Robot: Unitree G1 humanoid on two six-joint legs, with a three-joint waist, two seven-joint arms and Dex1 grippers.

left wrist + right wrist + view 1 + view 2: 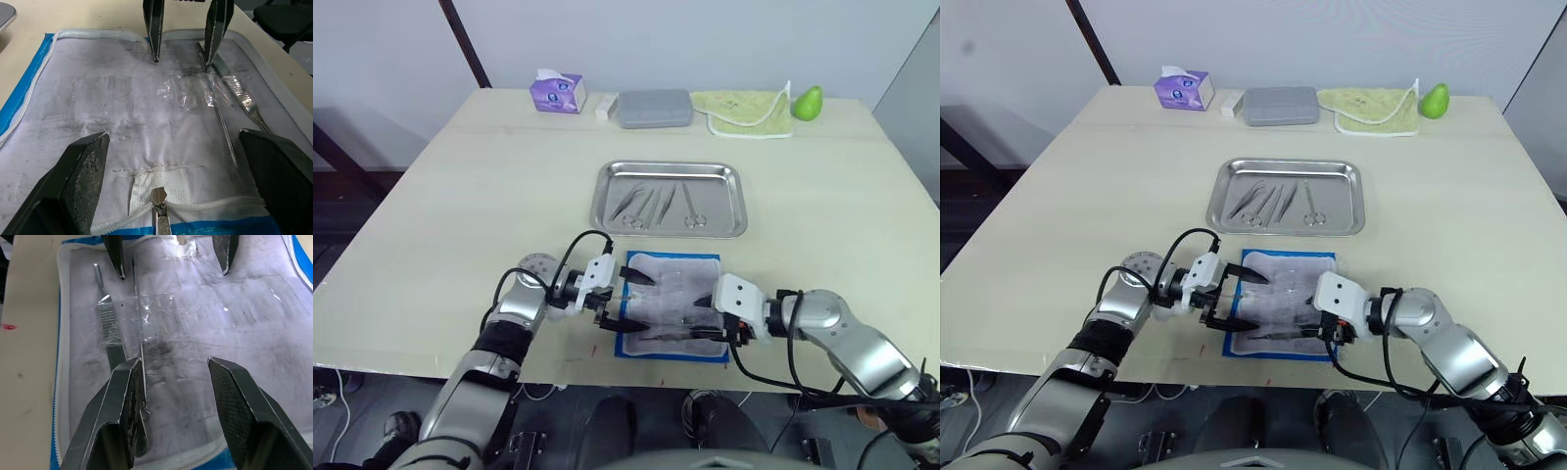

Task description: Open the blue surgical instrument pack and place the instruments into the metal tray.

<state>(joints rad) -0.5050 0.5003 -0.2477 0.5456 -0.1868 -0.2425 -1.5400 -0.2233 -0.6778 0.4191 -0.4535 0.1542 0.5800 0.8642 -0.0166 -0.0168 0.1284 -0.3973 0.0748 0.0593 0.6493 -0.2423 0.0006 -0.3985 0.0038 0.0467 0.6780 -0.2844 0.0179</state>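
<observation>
a: head view first. what's on the table?

b: a pale wooden table. the blue surgical instrument pack lies open near the front edge, its white-grey padded lining facing up inside a blue border. just behind it is the metal tray, shiny steel with rounded corners, and several thin instruments lie in it side by side.

a: and the arms?

b: both reach in low over the pack. the left gripper comes from the pack's left edge with its black fingers spread wide. the right gripper sits at the pack's right edge, fingers apart too, holding nothing.

a: anything at the back?

b: a purple tissue box, a grey hard case, a green cloth and a green pear.

a: left wrist view?

b: scuffed grey lining, crinkled clear plastic film, a flat handled tool and a thin probe lying beside each other. a zipper pull shows at the near border. the right gripper's fingers point in from the far side.

a: right wrist view?

b: the same two tools, lying just beside one of its own fingers; jaws open, empty.
</observation>
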